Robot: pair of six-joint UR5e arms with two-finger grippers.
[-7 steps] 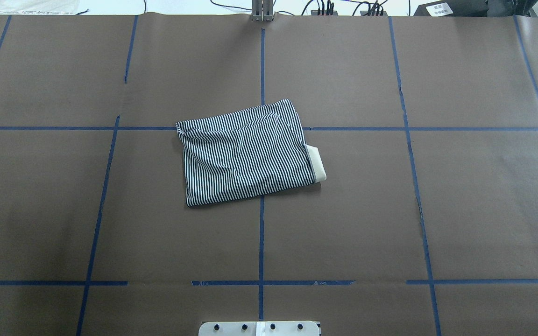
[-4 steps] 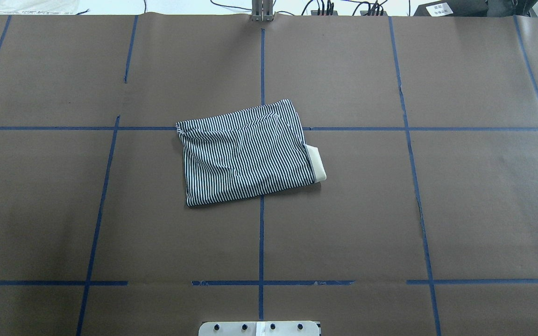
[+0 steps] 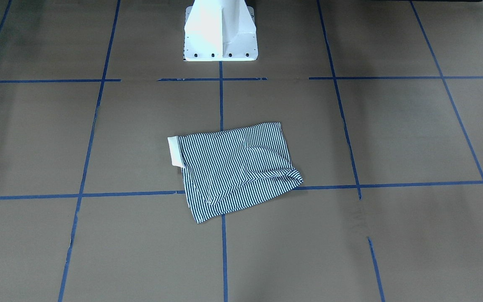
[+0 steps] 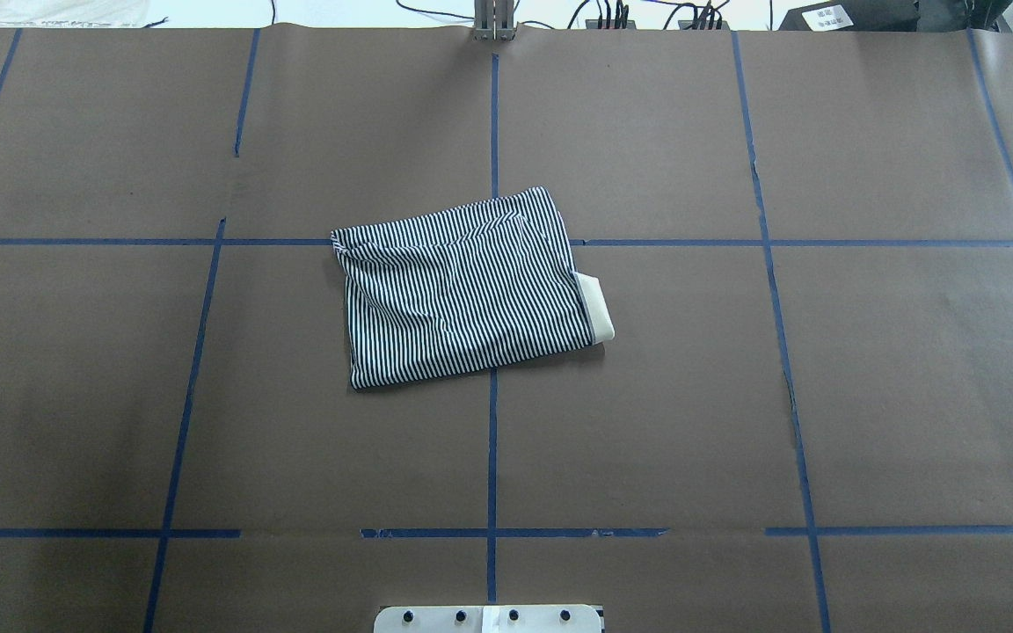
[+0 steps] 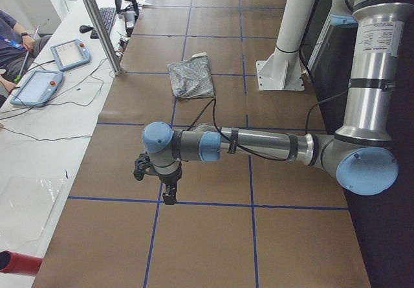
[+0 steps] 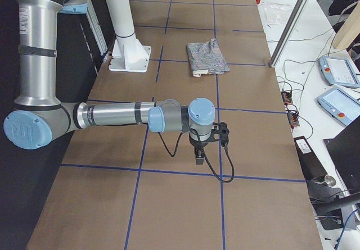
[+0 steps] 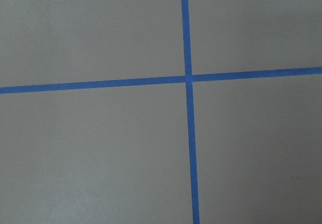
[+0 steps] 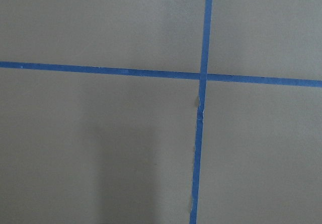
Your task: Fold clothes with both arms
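The clothes are one navy-and-white striped shirt (image 4: 462,286), folded into a compact rectangle near the table's middle, with its cream collar (image 4: 596,308) poking out on one side. It also shows in the front-facing view (image 3: 235,167) and both side views (image 5: 191,77) (image 6: 207,56). Both arms are stretched out over the table, far from the shirt. The left gripper (image 5: 169,197) and the right gripper (image 6: 199,159) point down at the paper, and I cannot tell whether they are open or shut. Both wrist views show only brown paper and blue tape.
Brown paper with a blue tape grid (image 4: 492,440) covers the table. The white pedestal base (image 3: 220,33) stands at the robot's edge. Metal posts (image 5: 97,22) (image 6: 292,25), teach pendants (image 5: 35,87) (image 6: 337,70), cables and a seated person (image 5: 10,35) are beyond the far edge.
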